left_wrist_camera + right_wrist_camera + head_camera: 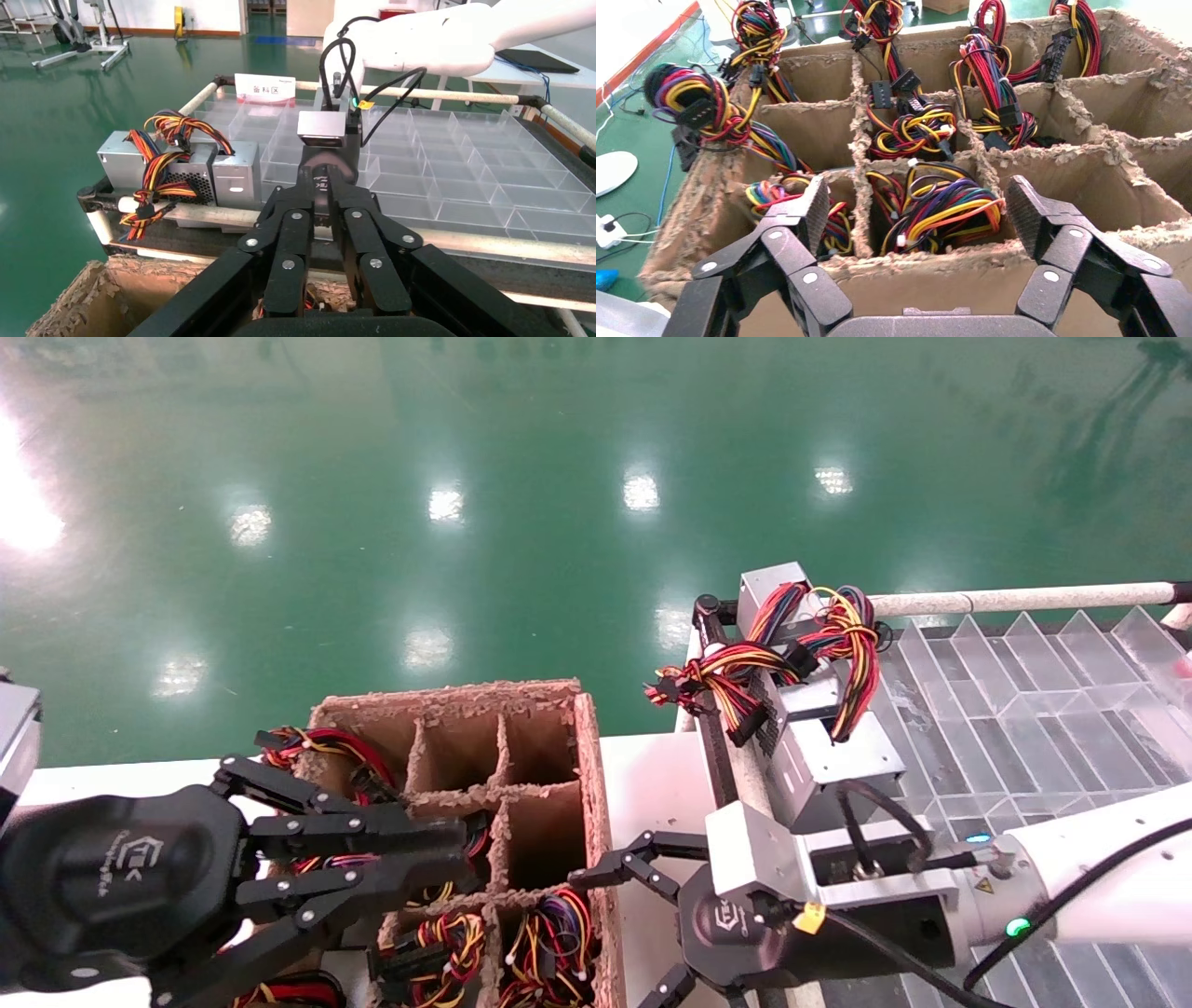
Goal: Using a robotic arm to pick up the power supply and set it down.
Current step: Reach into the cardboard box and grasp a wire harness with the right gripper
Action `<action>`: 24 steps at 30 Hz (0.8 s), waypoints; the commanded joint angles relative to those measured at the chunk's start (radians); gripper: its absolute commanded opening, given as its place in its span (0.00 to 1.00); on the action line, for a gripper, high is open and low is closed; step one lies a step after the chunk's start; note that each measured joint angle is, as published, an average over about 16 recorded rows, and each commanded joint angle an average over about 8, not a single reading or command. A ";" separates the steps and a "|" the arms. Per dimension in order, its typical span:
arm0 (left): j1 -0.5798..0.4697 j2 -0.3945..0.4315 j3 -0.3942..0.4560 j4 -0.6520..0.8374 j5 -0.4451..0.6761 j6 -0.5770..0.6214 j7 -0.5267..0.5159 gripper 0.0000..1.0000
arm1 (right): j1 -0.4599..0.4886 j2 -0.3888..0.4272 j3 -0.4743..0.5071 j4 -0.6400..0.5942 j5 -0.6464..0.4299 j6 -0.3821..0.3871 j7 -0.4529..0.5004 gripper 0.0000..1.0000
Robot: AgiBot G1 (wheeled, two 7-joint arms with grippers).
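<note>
A silver-grey power supply (824,752) lies on the far-left edge of the clear divided tray (1024,710), its red, yellow and orange wires (773,663) draped over it. A second silver box (771,584) sits just behind it. The left wrist view shows them side by side as the power supply (176,168). My right gripper (610,938) is open and empty, below the power supply and beside the cardboard crate's right wall; the right wrist view shows the right gripper (919,210) facing the crate. My left gripper (463,854) is shut on nothing, reaching over the crate.
The brown cardboard crate (589,775) has divided cells, several stuffed with coloured wire bundles (933,210); some back cells look empty. A white rail (1015,599) borders the tray's far side. Green floor lies beyond the table.
</note>
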 commanded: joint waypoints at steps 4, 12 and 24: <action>0.000 0.000 0.000 0.000 0.000 0.000 0.000 0.00 | 0.021 -0.027 -0.021 -0.058 -0.003 0.001 -0.046 0.00; 0.000 0.000 0.000 0.000 0.000 0.000 0.000 0.00 | 0.045 -0.049 -0.046 -0.112 -0.006 0.003 -0.101 0.00; 0.000 0.000 0.000 0.000 0.000 0.000 0.000 0.00 | 0.067 -0.062 -0.077 -0.152 -0.005 0.005 -0.140 0.00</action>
